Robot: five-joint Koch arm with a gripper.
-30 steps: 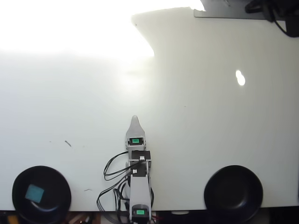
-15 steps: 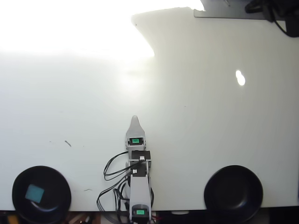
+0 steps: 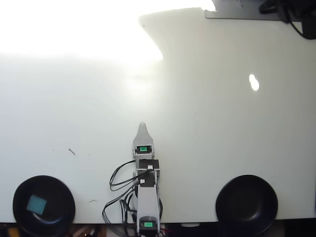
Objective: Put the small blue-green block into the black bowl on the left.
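Note:
The small blue-green block (image 3: 36,203) lies inside the black bowl (image 3: 61,192) at the lower left of the overhead view. The white arm rises from the bottom edge in the middle of the table. My gripper (image 3: 142,126) points toward the far side, well to the right of and apart from that bowl. Only one pointed tip shows from above, so I cannot tell if the jaws are open or shut. Nothing is seen in them.
A second black bowl (image 3: 247,203) stands at the lower right. Black cables (image 3: 118,180) loop left of the arm's base. Strong glare washes out the table's upper left. Dark gear (image 3: 289,12) sits at the top right corner.

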